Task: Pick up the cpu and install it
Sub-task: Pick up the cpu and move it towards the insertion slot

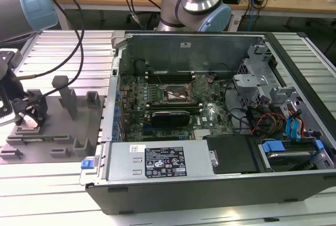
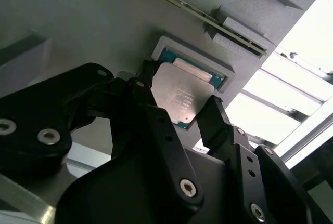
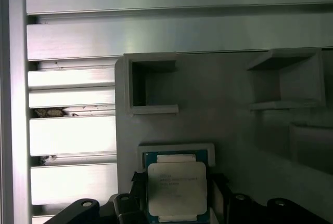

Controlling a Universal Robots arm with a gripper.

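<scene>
Hand point(image 1: 27, 111) sits low on the grey fixture plate point(image 1: 58, 131), at the exterior view's left. Upright blocks point(image 1: 68, 97) stand between it and the computer case point(image 1: 210, 194), and the case's side wall point(image 1: 113, 105) rises just past them. I read open air above both. Arm cables point(image 1: 80, 42) hang over the plate. Inside the case the socket point(image 1: 176, 94) lies open from above, with a black card point(image 1: 170, 117) just beside it. In the first wrist view a walled pocket point(image 3: 151, 86) stands near the chip point(image 3: 177, 187), with bare plate between them. A raised frame point(image 3: 177, 148) hems the chip's far edge.
</scene>
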